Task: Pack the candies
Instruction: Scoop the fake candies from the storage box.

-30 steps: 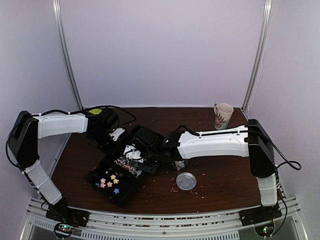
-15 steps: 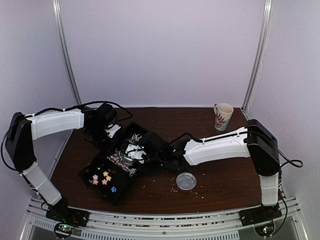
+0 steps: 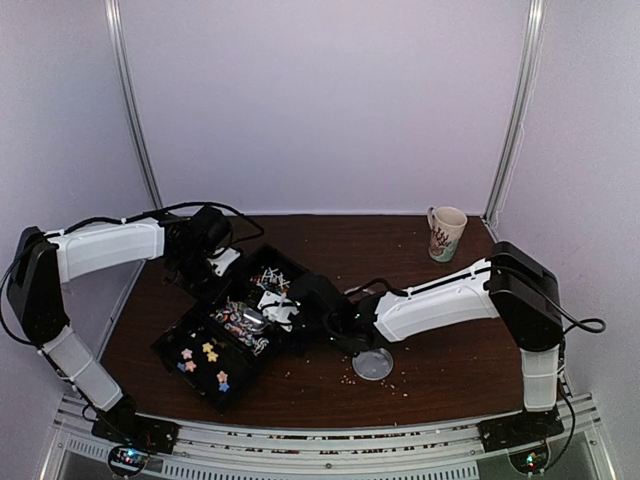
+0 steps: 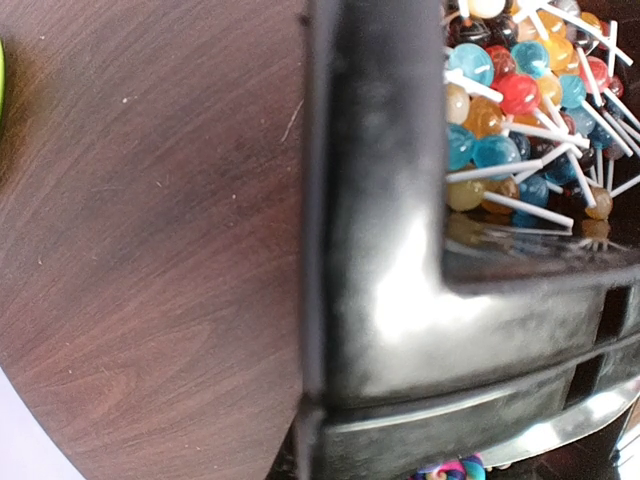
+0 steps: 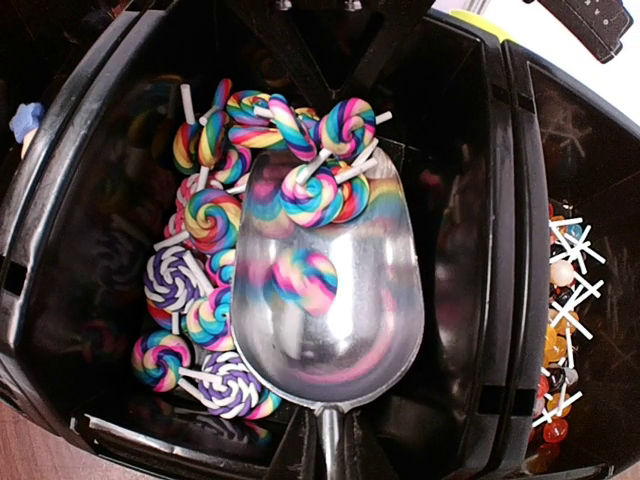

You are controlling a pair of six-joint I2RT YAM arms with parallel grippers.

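The black divided tray [image 4: 380, 200] sits on the brown table [image 4: 150, 250]. The left gripper [image 3: 215, 275] is closed narrow at its far-left rim, apparently pinching it. The right gripper [image 5: 328, 450] is clamped on the handle of a metal scoop [image 5: 330, 330], whose bowl lies in the swirl-lollipop compartment. Step in hand, by judgement: scooping. A few swirl lollipops [image 5: 305, 278] rest in the bowl, more candies are heaped beside it, and ball lollipops [image 4: 510, 130] fill the neighbouring compartment. The next move calls for a level lift clear of the compartment walls without snagging sticks, then a carry to the receiving container, possibly the small round dish [image 3: 373, 362] near the tray.
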